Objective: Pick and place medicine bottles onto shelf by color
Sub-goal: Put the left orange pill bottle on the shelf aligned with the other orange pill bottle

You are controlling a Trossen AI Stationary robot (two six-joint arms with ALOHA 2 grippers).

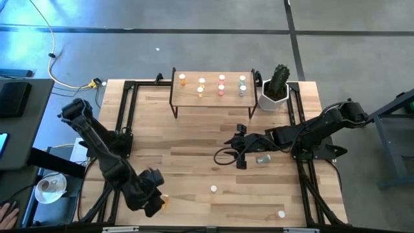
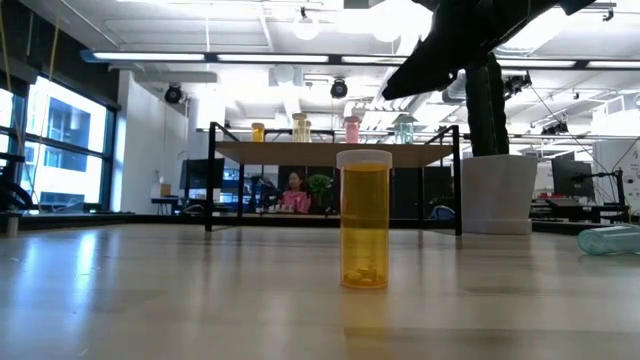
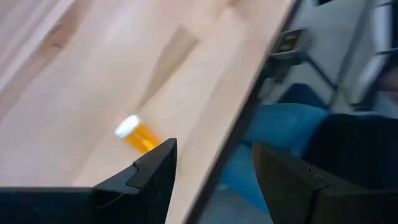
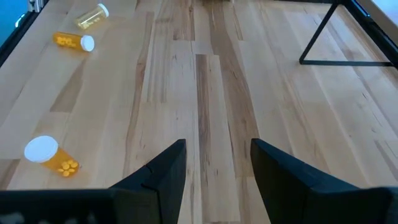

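The shelf stands at the table's far side and carries orange, yellow, pink and green medicine bottles in groups. One orange bottle stands upright mid-table. A green bottle lies on its side beside my right gripper, which hangs open over the table's middle. My left gripper is open above the table's near-left edge, and an orange bottle lies on its side just beside one finger. Another white-capped bottle stands near the front right.
A white pot with a cactus stands right of the shelf. In the right wrist view an orange bottle and a yellow one lie on the wood far off. A black frame borders the tabletop's sides.
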